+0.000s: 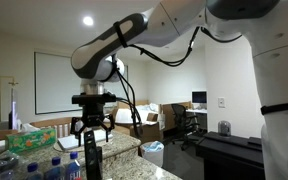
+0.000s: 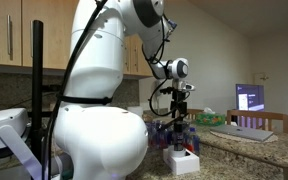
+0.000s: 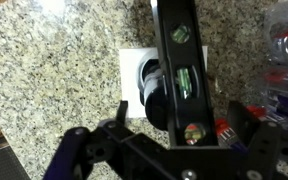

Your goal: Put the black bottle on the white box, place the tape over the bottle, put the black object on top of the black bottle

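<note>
Clearance between jaws and load is what I am watching now. The gripper point(image 3: 174, 122) is hanging directly above the white box point(image 3: 132, 62). Its jaws are standing wide apart and gripping nothing, as far as the wrist view is showing.

The black bottle point(image 3: 152, 98) is standing upright on the white box, straight under the gripper. The black object point(image 3: 182, 60), a long bar with green vials like a spirit level, is lying tilted across the top of the bottle. Its long axis is running crosswise to the line between the jaws, and its far end is reaching past the edge of the box. A pale ring, which I am taking for the tape point(image 3: 145, 72), is sitting around the bottle on the box.

Clear bottles point(image 3: 284, 40) with blue caps are crowding the granite counter point(image 3: 54, 60) just beside the box. I am judging that the bottle and tape placements are looking done, but not the bar's. The retreat is calling for a straight lift, because a sideways touch could be tipping the tilted bar.
</note>
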`<action>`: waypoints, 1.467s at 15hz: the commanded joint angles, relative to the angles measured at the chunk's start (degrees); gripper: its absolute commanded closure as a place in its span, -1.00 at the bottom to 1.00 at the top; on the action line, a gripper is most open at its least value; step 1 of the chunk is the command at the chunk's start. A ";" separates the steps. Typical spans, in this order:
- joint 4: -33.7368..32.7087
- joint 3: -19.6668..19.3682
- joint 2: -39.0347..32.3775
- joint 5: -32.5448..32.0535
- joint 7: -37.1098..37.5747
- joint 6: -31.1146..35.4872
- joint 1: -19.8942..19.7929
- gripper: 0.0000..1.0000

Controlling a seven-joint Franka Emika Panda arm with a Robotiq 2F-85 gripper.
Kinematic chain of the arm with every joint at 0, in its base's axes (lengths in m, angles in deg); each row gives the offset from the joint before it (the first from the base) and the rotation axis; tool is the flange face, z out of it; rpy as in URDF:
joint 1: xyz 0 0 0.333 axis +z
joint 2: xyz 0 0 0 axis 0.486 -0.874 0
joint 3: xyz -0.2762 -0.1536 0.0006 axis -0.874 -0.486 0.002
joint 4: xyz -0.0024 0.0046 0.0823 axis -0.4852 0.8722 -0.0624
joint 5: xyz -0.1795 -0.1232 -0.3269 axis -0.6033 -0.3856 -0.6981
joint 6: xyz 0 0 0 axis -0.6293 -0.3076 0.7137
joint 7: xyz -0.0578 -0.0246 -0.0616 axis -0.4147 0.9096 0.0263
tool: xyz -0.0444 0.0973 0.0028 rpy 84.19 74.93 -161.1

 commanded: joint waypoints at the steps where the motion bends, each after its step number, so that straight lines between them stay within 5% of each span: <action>1: -0.08 0.10 -0.03 1.74 0.44 0.57 -0.24 -0.98; 3: -0.08 0.10 -0.08 1.84 0.33 0.64 -0.25 -0.48; 14: 0.08 0.00 0.12 1.65 0.33 0.80 -0.30 0.84; 15: -0.03 0.06 0.03 1.60 -0.09 0.86 -0.25 0.88; 16: -0.11 0.21 0.02 1.59 -0.63 1.08 -0.12 0.22; 18: -0.03 1.06 0.62 0.09 -0.80 1.90 0.78 0.29; 22: 0.54 3.20 2.21 -3.43 0.23 3.47 3.13 -0.17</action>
